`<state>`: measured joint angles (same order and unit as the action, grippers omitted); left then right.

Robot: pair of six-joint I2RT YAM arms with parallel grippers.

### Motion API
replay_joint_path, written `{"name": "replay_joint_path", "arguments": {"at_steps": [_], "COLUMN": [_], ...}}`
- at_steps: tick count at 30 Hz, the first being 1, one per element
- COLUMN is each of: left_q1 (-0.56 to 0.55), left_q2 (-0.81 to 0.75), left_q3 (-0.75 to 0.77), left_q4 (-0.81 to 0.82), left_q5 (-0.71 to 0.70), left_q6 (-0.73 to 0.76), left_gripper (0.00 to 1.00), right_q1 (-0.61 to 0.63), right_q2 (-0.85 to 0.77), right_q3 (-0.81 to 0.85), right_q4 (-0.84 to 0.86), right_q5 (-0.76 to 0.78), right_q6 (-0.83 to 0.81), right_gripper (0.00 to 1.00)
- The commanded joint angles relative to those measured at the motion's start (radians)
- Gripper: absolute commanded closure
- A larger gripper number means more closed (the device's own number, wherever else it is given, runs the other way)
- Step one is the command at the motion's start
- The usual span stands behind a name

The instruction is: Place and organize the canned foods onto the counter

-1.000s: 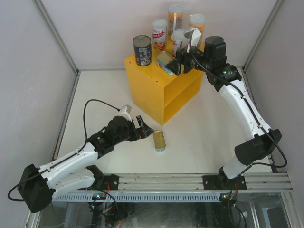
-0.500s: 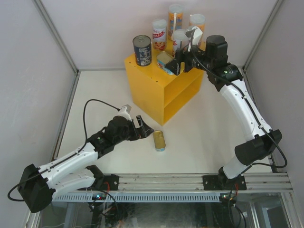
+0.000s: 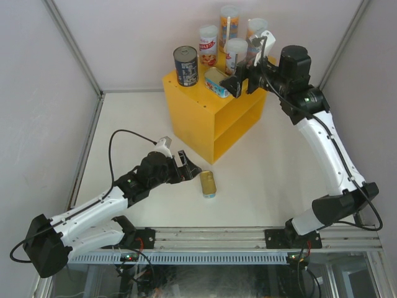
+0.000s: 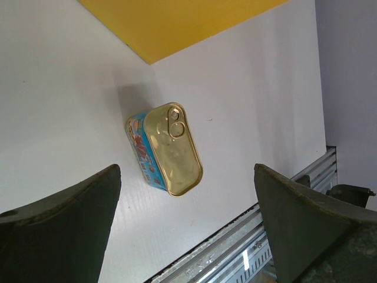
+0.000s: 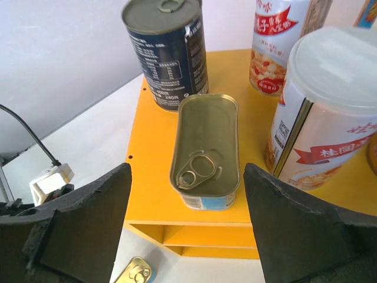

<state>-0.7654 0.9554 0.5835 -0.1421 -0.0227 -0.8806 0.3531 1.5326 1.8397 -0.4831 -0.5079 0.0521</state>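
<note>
While the left arm is stretching over the near left part of the white table (image 3: 124, 118), the left gripper (image 3: 186, 166) is hanging just above it with its jaws spread wide, gripping nothing. Just to its right, a flat rectangular gold-topped tin (image 3: 208, 184) with a blue side is lying on the table, pull ring up, close to the middle of the table's near edge and apart from both fingers; the left wrist view is showing it (image 4: 171, 150) framed between the two dark fingers. Beyond it, the bright yellow box-shaped shelf unit (image 3: 198, 118) is standing toward the table's far edge, its open side showing one inner shelf. On its flat top, a dark round tin (image 3: 185, 65) is standing upright at the left corner. A second flat gold-topped tin (image 3: 216, 82) is lying to the right of it, near the top's front edge. Four tall slim cylinders with white and orange labels (image 3: 208, 45) are standing upright along the far and right part of the top, and a white-lidded cylinder (image 3: 235, 54) among them is standing just beside the second tin. At the right, the right gripper (image 3: 242, 84) is hovering at that tin's right end, jaws apart and holding nothing.
</note>
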Motion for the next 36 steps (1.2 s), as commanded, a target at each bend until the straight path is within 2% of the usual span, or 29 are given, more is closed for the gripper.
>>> {"name": "replay_joint_path", "arguments": {"at_steps": [1, 5, 8, 13, 19, 24, 28, 32, 36], "left_q1": [-0.005, -0.006, -0.008, -0.009, -0.009, -0.009, -0.009, -0.009, -0.008], "left_q2": [-0.013, -0.019, -0.034, -0.060, -0.075, -0.078, -0.098, -0.117, -0.146], "left_q3": [-0.010, -0.015, -0.026, -0.067, -0.082, -0.092, -0.119, -0.139, -0.158], "left_q4": [0.036, 0.037, 0.040, 0.058, 0.056, 0.058, 0.064, 0.061, 0.054], "left_q5": [-0.013, -0.016, -0.018, -0.023, -0.026, -0.023, -0.025, -0.023, -0.022], "left_q6": [-0.009, -0.011, -0.018, -0.038, -0.043, -0.053, -0.072, -0.082, -0.093], "left_gripper": [0.03, 0.03, 0.03, 0.03, 0.03, 0.03, 0.03, 0.03, 0.03], "right_q1": [0.005, 0.041, 0.120, 0.335, 0.637, 0.850, 0.945, 0.961, 0.981], "right_q2": [-0.109, -0.219, -0.337, -0.551, -0.712, -0.685, -0.601, -0.510, -0.412], "right_q3": [-0.001, -0.077, -0.201, -0.517, -0.824, -0.969, -1.042, -1.084, -1.088], "right_q4": [0.013, -0.001, 0.004, 0.046, 0.059, 0.049, 0.072, 0.100, 0.160], "right_q5": [0.032, 0.127, 0.286, 0.606, 0.942, 1.165, 1.264, 1.261, 1.212], "right_q6": [-0.001, -0.004, -0.008, 0.009, 0.178, 0.365, 0.506, 0.637, 0.672], "right_gripper": [0.24, 0.24, 0.25, 0.25, 0.25, 0.24, 0.23, 0.19, 0.14]}}
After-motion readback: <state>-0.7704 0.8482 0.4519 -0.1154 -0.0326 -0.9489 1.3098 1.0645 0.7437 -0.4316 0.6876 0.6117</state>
